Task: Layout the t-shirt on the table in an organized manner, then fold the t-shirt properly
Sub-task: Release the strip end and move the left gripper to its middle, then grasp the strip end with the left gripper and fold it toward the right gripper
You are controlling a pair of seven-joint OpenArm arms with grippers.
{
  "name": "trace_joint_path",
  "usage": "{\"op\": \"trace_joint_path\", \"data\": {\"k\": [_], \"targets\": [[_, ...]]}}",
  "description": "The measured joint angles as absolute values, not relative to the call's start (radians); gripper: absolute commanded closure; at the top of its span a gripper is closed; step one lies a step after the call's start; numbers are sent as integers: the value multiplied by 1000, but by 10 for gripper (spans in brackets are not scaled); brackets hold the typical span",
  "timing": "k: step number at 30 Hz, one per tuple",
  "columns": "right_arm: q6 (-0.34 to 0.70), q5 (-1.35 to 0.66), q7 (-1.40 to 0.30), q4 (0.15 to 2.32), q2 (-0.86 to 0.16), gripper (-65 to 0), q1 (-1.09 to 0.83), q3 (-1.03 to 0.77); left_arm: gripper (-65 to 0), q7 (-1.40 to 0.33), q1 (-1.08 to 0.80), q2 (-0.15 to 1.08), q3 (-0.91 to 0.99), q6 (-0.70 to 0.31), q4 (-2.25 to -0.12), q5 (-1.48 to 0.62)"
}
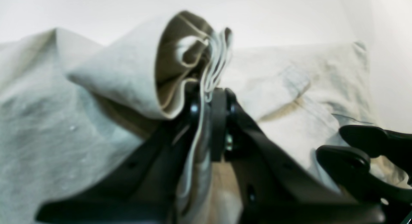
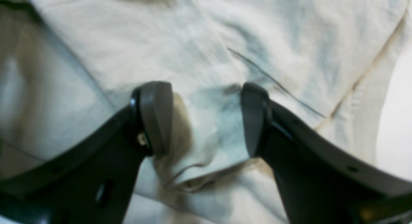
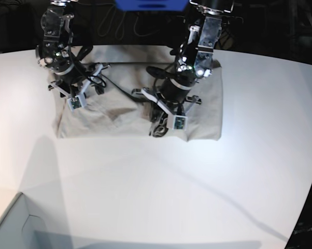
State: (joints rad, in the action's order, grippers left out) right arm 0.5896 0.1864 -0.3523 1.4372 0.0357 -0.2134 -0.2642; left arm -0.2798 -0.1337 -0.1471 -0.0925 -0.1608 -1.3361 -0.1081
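Observation:
The light beige t-shirt (image 3: 119, 111) lies spread as a wrinkled rectangle at the far middle of the white table (image 3: 161, 187). My left gripper (image 1: 208, 92) is shut on a bunched fold of the t-shirt (image 1: 128, 76) and holds it up off the cloth; in the base view it (image 3: 157, 127) is near the shirt's front edge, right of centre. My right gripper (image 2: 204, 121) is open, its two fingers (image 2: 154, 117) straddling a small ridge of the t-shirt (image 2: 225, 40) over the shirt's left part. I cannot tell whether those fingers touch the cloth.
A white box corner (image 3: 11, 223) sits at the near left of the table. Dark cables (image 3: 122, 91) run across the shirt between the two arms. Two black finger-shaped parts (image 1: 363, 159) show low on the right of the left wrist view.

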Motion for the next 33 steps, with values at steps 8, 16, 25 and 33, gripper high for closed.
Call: {"op": "trace_joint_path", "data": {"k": [8,16,25,33], "targets": [[590,187,-356,1437,36,-343,-209,-264,0,-284,-169,-138,-145,-160,-1341,-108],[590,187,-355,1435,36,-343,-208,-264,-1,-283,-155,-132,-158,-160,-1332,-108],[590,186,-355,1435,36,-343,-208,-264,-370,-284,-168,-138,-168,-160,-1358,-107],[590,186,-355,1435,36,-343,-208,-263,-326,-276,-234,-136,-202,-168,-1606,-115]]}}
